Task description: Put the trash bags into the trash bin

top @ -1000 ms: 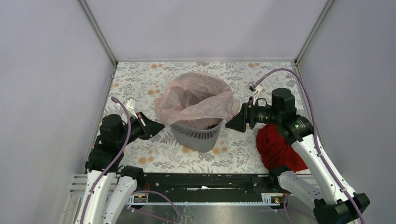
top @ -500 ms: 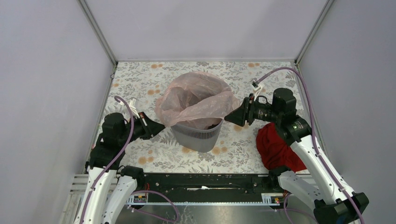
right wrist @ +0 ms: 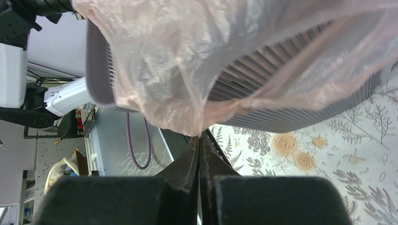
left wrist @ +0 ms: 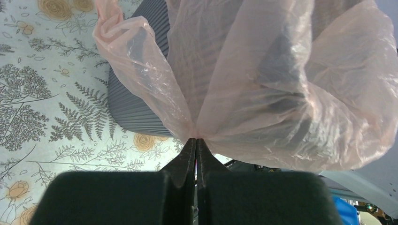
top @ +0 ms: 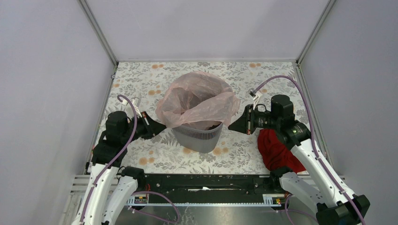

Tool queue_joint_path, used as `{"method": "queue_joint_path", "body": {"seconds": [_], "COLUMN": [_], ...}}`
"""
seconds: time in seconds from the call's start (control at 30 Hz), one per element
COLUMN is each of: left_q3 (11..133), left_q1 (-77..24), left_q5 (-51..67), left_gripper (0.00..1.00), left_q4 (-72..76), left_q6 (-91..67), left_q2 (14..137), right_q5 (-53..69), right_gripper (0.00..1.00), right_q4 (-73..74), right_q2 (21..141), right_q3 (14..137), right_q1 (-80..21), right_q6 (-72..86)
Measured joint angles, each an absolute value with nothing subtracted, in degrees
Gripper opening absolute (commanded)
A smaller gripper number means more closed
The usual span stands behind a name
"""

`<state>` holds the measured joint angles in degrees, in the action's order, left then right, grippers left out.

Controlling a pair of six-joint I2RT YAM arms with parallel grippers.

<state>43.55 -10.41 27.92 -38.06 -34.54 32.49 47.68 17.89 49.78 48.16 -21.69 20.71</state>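
1. Top external view showed me the floral-patterned table [top: 141, 84], walled by plain grey panels [top: 206, 28] on three sides.
2. The trash bin [top: 199, 137] stood upright near the table's middle, between my two arms.
3. The trash bag [top: 197, 96] sat draped over the bin's rim with its mouth open, and film spilled over the left and right sides.
4. A dark red cloth [top: 277, 150] lay heaped on the table under my right arm, apart from the bin.
5. My left gripper [top: 162, 125] was closed tight at the bin's left side, pinching a gathered fold of bag film.
6. My right gripper [top: 231, 126] was closed too, just right of the bin, nipping the bag's hanging edge. The film blocked much of both wrist views.
7. A purple cable [top: 281, 76] arched over the right wrist.
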Motion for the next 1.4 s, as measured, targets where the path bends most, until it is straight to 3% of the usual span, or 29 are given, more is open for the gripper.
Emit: {"method": "queue_joint_path", "body": {"seconds": [0.07, 0.17, 0.27, 0.67, 0.83, 1.1, 1.2, 1.4], "left_q3": [43.6, 43.6, 43.6, 43.6, 43.7, 43.9, 43.9, 44.0], "left_q1": [-10.4, -10.4, -10.4, -10.4, -10.4, -10.4, -10.4, -10.4], "left_q5": [27.6, 27.7, 27.7, 28.1, 28.3, 28.6, 28.7, 28.8], "left_gripper": [0.00, 0.00, 0.00, 0.00, 0.00, 0.00, 0.00, 0.00], "left_q4": [-38.0, -37.8, -37.6, -37.6, -37.6, -37.6, -37.5, -37.5], "left_q6": [-34.6, -34.8, -35.0, -35.2, -35.2, -35.2, -35.2, -35.2], "left_q2": [33.3, 34.3, 34.3, 34.2, 34.2, 34.2, 34.2, 34.3], "right_q5": [46.9, 44.4, 43.2, 45.4, 45.6, 50.2, 51.5, 52.4], "right_gripper": [0.00, 0.26, 0.39, 0.63, 0.56, 0.57, 0.44, 0.33], "right_q4": [19.7, 21.7, 22.0, 23.1, 22.4, 17.4, 15.4, 11.7], "right_q2": [49.2, 48.4, 47.5, 41.2, 42.6, 50.8, 51.2, 51.2], "right_q3": [47.6, 47.5, 47.5, 51.7, 54.4, 55.3, 54.4, 53.5], "right_q1": [-21.7, -21.7, -21.7, -21.8, -21.8, -21.8, -21.9, -22.9], "right_q6": [19.7, 18.6, 17.9, 11.3, 9.6, 10.8, 12.2, 14.7]}}
